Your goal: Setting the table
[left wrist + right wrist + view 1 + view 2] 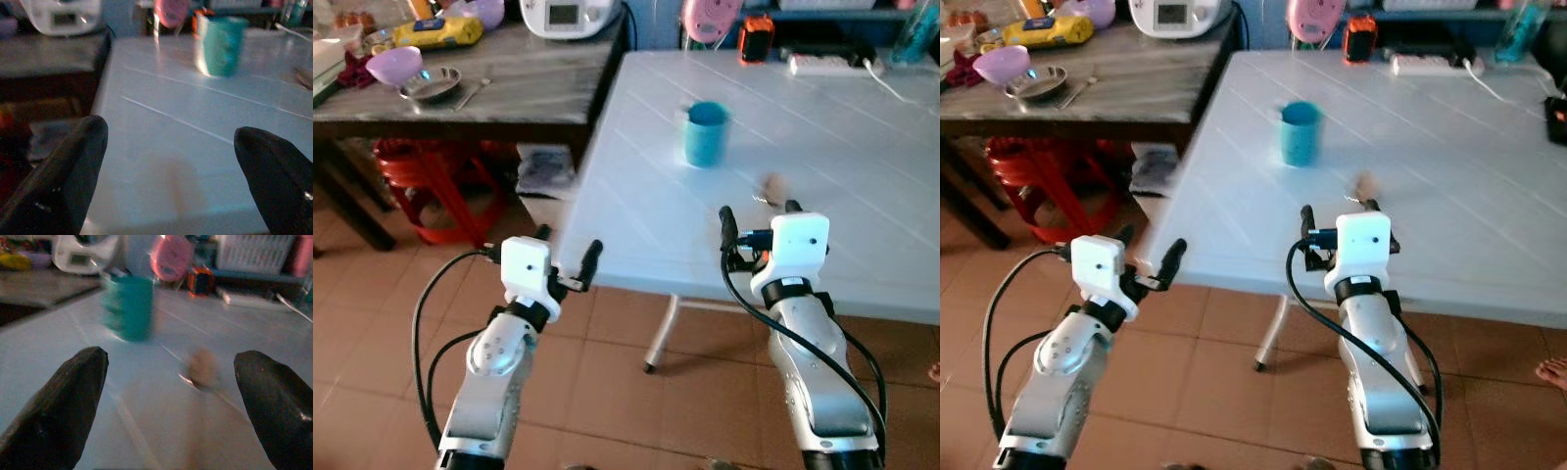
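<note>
A teal cup [707, 132] stands upright on the white table [842, 137], towards its left side. A small brown object [771, 185] with a thin metal part lies nearer me, to the right of the cup; it is too blurred to name. My right gripper [759, 221] hovers open over the table's near edge, just short of that brown object [203, 367], with nothing between its fingers. Off the table's near-left corner my left gripper [568, 249] is open and holds nothing. Along its fingers the cup [221, 45] shows farther back on the tabletop.
A dark wooden table [509, 93] at the left carries a purple bowl [394, 65], a metal bowl [430, 85], a yellow packet [437, 32] and a white cooker [570, 16]. Red stools [435, 181] sit beneath it. A power strip [832, 65] lies at the white table's far side.
</note>
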Robot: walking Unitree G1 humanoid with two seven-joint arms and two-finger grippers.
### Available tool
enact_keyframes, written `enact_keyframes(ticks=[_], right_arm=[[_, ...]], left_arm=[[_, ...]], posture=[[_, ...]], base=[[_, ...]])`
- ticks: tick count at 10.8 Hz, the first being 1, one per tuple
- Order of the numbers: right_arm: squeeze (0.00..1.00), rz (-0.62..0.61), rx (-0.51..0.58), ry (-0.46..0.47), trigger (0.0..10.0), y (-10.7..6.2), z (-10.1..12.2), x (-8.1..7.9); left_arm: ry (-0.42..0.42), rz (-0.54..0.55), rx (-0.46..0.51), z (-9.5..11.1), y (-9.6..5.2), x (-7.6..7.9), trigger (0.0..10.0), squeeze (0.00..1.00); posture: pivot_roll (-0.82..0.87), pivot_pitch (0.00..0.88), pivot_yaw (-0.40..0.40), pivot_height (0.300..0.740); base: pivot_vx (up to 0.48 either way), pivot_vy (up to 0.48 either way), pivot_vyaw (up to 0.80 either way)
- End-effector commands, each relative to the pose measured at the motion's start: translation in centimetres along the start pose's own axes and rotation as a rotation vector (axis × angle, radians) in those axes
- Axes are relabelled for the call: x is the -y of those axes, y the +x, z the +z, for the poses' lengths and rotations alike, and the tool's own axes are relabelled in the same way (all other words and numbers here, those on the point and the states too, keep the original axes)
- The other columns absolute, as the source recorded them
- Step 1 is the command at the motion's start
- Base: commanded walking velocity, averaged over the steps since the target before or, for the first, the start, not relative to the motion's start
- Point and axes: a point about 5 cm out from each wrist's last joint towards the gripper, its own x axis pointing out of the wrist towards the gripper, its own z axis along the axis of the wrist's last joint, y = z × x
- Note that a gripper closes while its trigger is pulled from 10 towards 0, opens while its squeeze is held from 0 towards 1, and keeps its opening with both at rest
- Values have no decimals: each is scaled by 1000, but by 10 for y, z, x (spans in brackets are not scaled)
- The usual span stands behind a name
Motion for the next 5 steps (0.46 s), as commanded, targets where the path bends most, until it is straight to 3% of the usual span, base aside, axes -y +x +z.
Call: enact_keyframes(ticks=[1, 2, 5], right_arm=[[0, -12, 7, -2, 10000, 0, 2, 2], [0, -12, 6, -2, 10000, -1, 2, 2], [0, -20, 8, 11, 10000, -2, 2, 3]], left_arm=[[11, -13, 2, 1, 1, 3, 10000, 0], [11, -13, 1, 1, 1, 3, 10000, 0], [-6, -8, 15, 3, 0, 3, 10000, 0]], posture=[[-101, 164, 109, 740], [-101, 165, 109, 740], [-96, 176, 115, 740]], base=[[0, -428, 0], [0, -428, 0], [0, 0, 0]])
